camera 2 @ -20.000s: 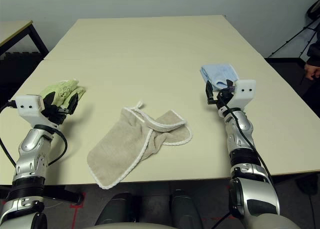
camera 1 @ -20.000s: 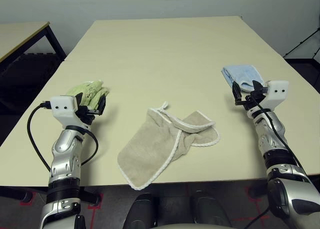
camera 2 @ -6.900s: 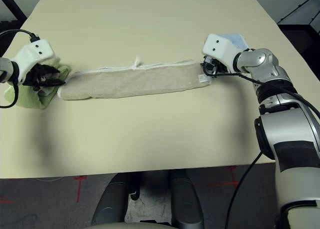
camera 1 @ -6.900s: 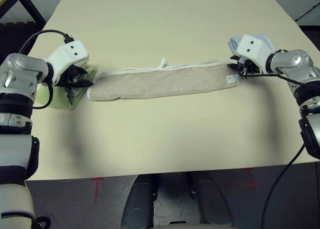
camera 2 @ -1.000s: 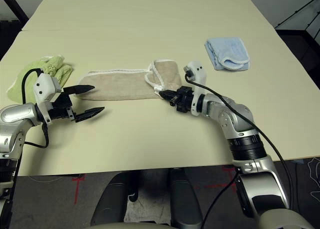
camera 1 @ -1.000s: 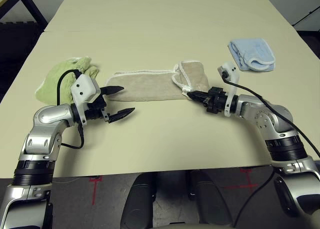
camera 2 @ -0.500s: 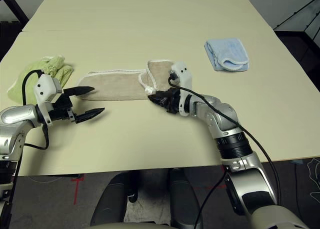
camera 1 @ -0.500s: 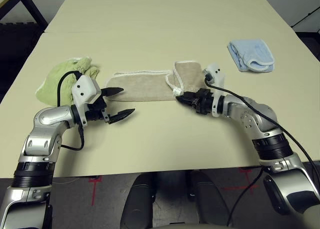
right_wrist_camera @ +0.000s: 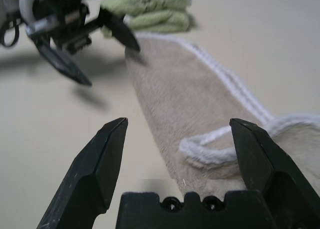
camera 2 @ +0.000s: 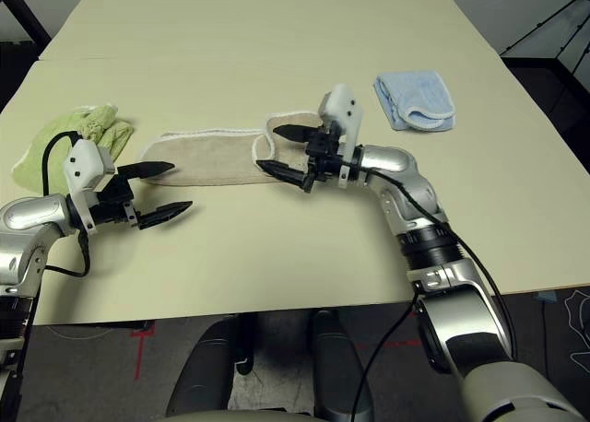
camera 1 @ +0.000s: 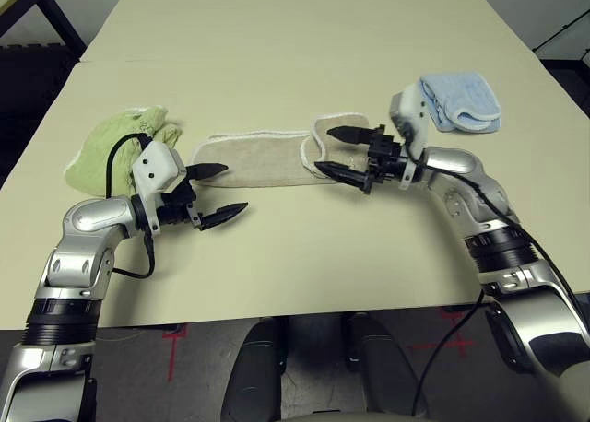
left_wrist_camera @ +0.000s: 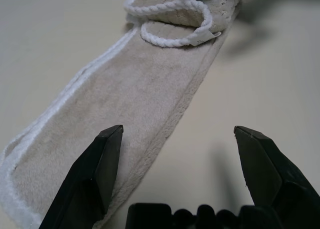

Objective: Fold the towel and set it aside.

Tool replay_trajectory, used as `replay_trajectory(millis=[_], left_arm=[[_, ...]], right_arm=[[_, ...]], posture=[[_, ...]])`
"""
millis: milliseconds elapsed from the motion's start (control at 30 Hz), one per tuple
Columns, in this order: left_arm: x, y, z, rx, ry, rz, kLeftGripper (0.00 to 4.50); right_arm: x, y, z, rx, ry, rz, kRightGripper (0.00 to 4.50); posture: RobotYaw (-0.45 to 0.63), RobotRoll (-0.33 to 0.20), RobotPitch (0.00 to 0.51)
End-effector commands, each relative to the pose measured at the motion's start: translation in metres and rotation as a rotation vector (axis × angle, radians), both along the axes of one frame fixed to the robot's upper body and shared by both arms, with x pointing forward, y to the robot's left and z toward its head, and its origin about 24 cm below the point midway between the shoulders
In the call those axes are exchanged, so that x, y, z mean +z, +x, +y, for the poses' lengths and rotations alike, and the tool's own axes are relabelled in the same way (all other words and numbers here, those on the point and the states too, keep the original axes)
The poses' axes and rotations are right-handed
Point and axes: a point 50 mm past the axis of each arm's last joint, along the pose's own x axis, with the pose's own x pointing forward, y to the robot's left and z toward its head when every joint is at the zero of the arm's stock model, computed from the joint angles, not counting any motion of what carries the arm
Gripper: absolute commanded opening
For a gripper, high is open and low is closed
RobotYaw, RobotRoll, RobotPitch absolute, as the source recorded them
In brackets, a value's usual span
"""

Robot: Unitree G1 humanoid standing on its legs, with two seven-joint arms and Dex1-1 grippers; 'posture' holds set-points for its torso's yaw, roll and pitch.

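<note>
The beige towel point(camera 1: 253, 159) lies flat across the table's middle, and its right end is folded back over itself, with white edging and a small white loop point(left_wrist_camera: 170, 24) on top. My right gripper point(camera 1: 324, 148) hovers open just over that folded end, with nothing between its fingers. The right wrist view looks down the towel point(right_wrist_camera: 195, 104) toward the left gripper point(right_wrist_camera: 75, 34). My left gripper point(camera 1: 235, 187) stands open at the towel's left end, one finger over the cloth and the other off its near edge, holding nothing.
A pale green cloth point(camera 1: 120, 146) lies bunched just left of the towel's left end, behind the left gripper. A folded light blue cloth point(camera 1: 461, 99) sits at the right, behind the right wrist. Bare tabletop point(camera 1: 304, 265) stretches along the near edge and across the far half.
The right gripper carried the towel's right end leftward, doubling it over, then let go, opened and lifted slightly. The left arm has moved across to the towel's left end and dropped slightly.
</note>
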Motion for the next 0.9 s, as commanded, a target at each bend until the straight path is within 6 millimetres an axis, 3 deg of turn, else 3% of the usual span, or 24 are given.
replay_trajectory(millis=[33,167,300,467,600,667,900], left_arm=[[-0.006,-0.002,-0.002,-0.015,0.006,0.009,4.5],[-0.009,-0.006,0.0,-0.004,0.005,0.015,4.5],[-0.009,-0.006,0.002,0.002,0.007,0.016,4.5],[-0.01,-0.006,0.003,0.003,0.008,0.019,4.5],[-0.01,-0.003,0.005,0.004,0.002,0.027,4.5],[-0.009,-0.003,0.008,0.01,-0.005,0.03,4.5],[-0.004,0.0,0.026,0.136,-0.054,0.017,4.5]], right_arm=[[-0.012,0.005,0.009,0.017,-0.066,-0.004,4.44],[-0.016,0.011,0.009,0.006,-0.073,0.009,4.44],[0.003,0.017,-0.002,-0.011,0.104,0.006,4.44],[0.023,0.019,-0.048,-0.032,0.269,-0.023,4.44],[0.019,0.011,-0.098,-0.007,0.169,-0.062,4.44],[0.016,0.007,-0.112,0.008,0.117,-0.079,4.44],[0.005,-0.002,-0.14,0.072,-0.07,-0.148,4.44]], posture=[[0.06,0.0,0.149],[0.06,0.0,0.148],[0.06,0.0,0.146],[0.04,0.0,0.152],[0.03,0.0,0.161],[0.03,0.0,0.166],[0.04,0.0,0.175]])
